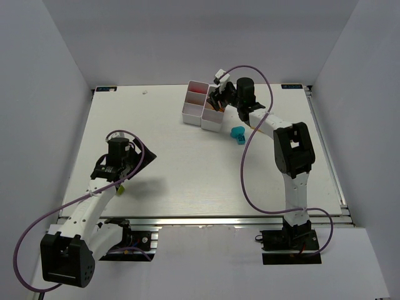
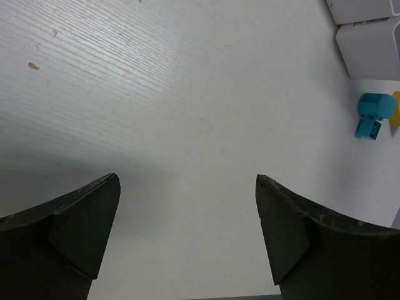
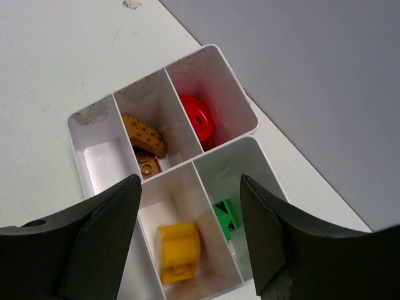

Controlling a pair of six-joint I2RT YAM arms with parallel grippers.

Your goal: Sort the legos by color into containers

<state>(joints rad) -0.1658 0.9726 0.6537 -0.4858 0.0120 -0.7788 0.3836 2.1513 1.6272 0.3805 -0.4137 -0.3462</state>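
The white containers (image 3: 247,132) sit under my right gripper (image 3: 189,181), which is open and empty above them. Separate compartments hold a yellow lego (image 3: 178,250), slightly blurred, a green lego (image 3: 226,215), a red lego (image 3: 199,119) and orange-brown legos (image 3: 145,134). In the top view the containers (image 1: 189,116) are at the back middle, with the right gripper (image 1: 215,100) over them. A cyan-blue lego (image 1: 237,134) lies on the table to their right and also shows in the left wrist view (image 2: 374,111). My left gripper (image 2: 187,178) is open and empty above bare table at the left (image 1: 149,157).
A yellow piece (image 2: 396,117) lies next to the cyan lego at the frame edge. A small lime piece (image 1: 120,189) lies by the left arm. Two container compartments hold nothing. White walls enclose the table on three sides.
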